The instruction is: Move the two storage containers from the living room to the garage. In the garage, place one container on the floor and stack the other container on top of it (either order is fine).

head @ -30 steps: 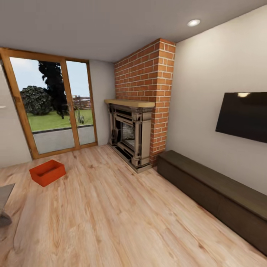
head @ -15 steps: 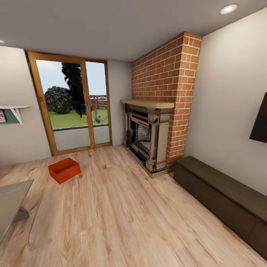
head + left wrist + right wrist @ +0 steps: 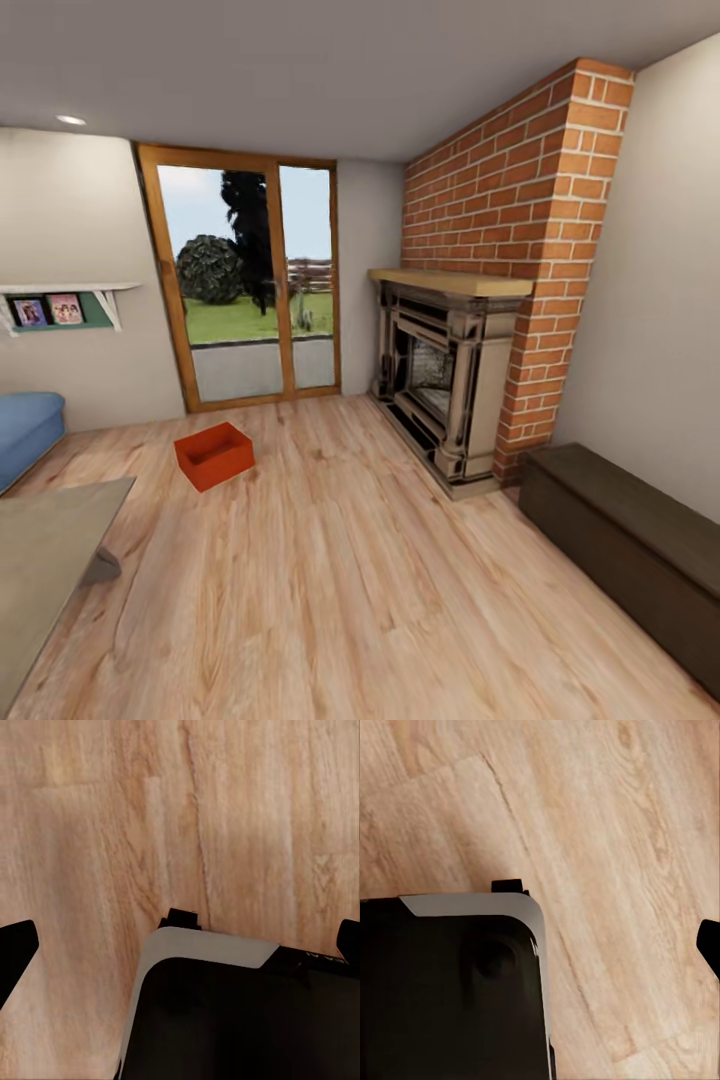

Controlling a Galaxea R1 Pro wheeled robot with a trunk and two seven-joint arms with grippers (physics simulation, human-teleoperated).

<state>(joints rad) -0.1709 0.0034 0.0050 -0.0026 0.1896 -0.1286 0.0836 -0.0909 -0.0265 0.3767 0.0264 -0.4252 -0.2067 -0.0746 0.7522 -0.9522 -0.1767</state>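
One storage container (image 3: 214, 456), red-orange and open-topped, is sitting on the wood floor (image 3: 330, 580) of the living room, near the glass door (image 3: 250, 285), in the head view. The wrist views are looking down at bare planks. Each shows dark fingertips of its tool, the left tool (image 3: 180, 945) spread wide; the right tool's state cannot be told.

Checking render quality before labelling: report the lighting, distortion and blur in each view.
Head view: even indoor light with one ceiling spot, bright daylight through the glass door, wide-angle lean in the brick chimney; the red-orange storage container is sharp. Left wrist view: softly blurred wood plank floor. Right wrist view: similar floor, with crisper grain.
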